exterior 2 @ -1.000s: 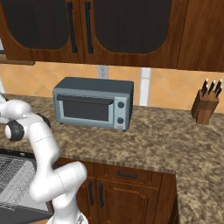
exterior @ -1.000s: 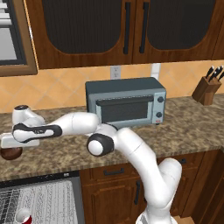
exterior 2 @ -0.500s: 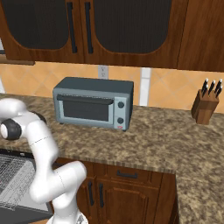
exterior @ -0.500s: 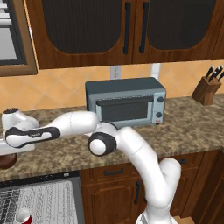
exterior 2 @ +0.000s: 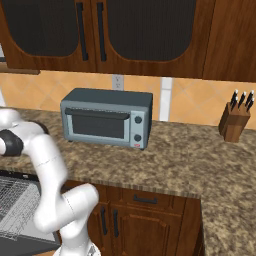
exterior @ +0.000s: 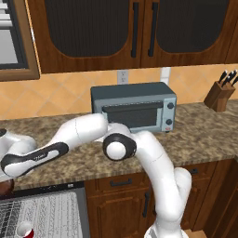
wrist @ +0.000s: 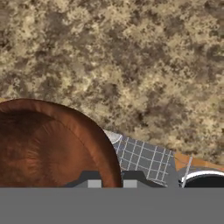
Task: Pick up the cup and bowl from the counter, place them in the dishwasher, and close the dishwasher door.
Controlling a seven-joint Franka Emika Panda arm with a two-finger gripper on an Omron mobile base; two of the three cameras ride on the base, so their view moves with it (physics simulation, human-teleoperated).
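Note:
My gripper (wrist: 112, 181) is shut on the rim of the dark brown bowl (wrist: 48, 144), one fingertip (wrist: 92, 180) inside the rim and one outside. The arm reaches far left in the left base view, where a sliver of the bowl (exterior: 3, 188) hangs below the hand at the counter's (exterior: 195, 135) front edge. Under it the dishwasher (exterior: 46, 214) stands open with its grey wire rack (wrist: 144, 156) out. The red cup (exterior: 23, 230) stands upright in that rack. The dishwasher door is mostly hidden beneath the rack.
A grey-blue toaster oven (exterior: 135, 107) sits at the back of the counter, with a wooden knife block (exterior 2: 235, 122) far to the right. Dark wooden wall cabinets (exterior 2: 135, 35) hang overhead. Brown base cabinets (exterior: 121, 204) flank the rack's right side.
The hand has swung further left and lower with the bowl in it, from over the counter to its front edge above the rack. The jaws have stayed shut on the rim.

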